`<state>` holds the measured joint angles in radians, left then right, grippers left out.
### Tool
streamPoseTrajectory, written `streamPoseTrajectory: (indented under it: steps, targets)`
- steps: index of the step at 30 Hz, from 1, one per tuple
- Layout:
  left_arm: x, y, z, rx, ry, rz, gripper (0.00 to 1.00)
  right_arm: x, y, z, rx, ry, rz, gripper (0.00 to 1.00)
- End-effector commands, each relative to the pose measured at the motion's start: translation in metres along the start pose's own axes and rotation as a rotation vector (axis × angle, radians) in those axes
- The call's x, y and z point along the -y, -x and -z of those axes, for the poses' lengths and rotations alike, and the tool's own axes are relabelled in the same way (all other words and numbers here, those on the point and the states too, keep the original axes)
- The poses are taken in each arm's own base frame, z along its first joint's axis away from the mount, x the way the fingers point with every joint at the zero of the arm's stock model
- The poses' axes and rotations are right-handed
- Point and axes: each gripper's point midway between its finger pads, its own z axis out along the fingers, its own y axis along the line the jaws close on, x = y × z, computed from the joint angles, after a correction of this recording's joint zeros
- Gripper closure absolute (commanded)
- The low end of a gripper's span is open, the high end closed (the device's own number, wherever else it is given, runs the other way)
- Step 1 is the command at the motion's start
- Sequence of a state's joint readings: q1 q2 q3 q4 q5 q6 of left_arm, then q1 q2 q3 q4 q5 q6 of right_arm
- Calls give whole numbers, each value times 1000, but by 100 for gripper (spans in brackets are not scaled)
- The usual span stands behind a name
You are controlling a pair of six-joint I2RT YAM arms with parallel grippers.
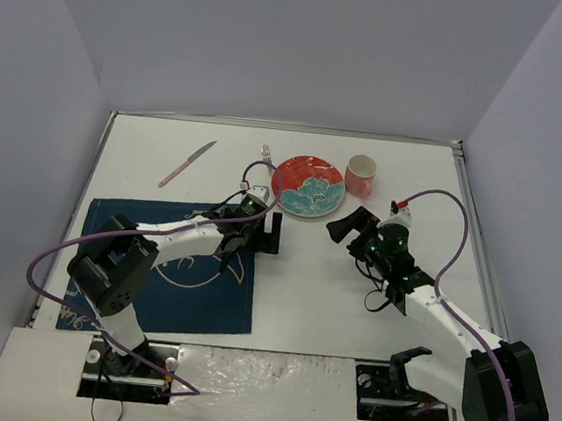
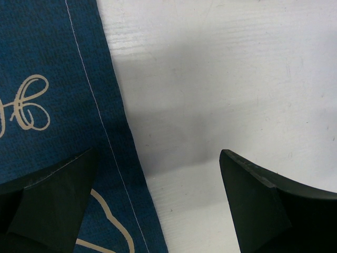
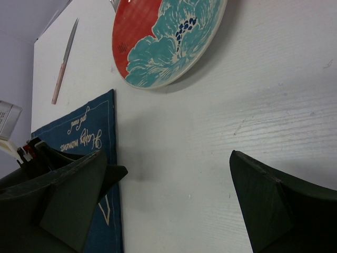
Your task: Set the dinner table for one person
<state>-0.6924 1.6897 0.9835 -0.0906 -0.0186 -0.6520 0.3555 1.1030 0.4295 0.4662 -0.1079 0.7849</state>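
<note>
The white dinner table [image 1: 303, 288] holds a navy placemat [image 1: 169, 269] at the near left. A red plate with a teal flower [image 1: 308, 186], a pink cup [image 1: 361, 175], a fork [image 1: 266, 155] and a pink-handled knife [image 1: 187, 164] lie at the back. My left gripper [image 1: 264, 231] is open and empty, low over the placemat's right edge [image 2: 113, 142], one finger above the cloth and the other above bare table [image 2: 237, 79]. My right gripper [image 1: 345, 222] is open and empty, just near of the plate [image 3: 168, 39], pointing left.
Grey walls enclose the table on three sides. In the right wrist view the knife [image 3: 64, 60] lies far left, and the placemat [image 3: 84, 137] lies below it. The two grippers face each other across bare table below the plate.
</note>
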Motion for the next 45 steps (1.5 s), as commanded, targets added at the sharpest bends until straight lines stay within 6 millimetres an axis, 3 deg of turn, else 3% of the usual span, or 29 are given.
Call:
streamPoseTrajectory:
  steps: [1,22,40,45]
  targets:
    - [13,9,4,40,-54,32,3,-14,17,3,56,55,1,0]
    - [8,-18,14,-11,-40,29,3,-14,16,1,52,68,-30,0]
    - [11,-23,20,-22,-32,9,3,-16,13,-2,42,82,-45,0]
    - [12,-14,24,-8,-17,-8,3,-16,11,-5,33,87,-46,0]
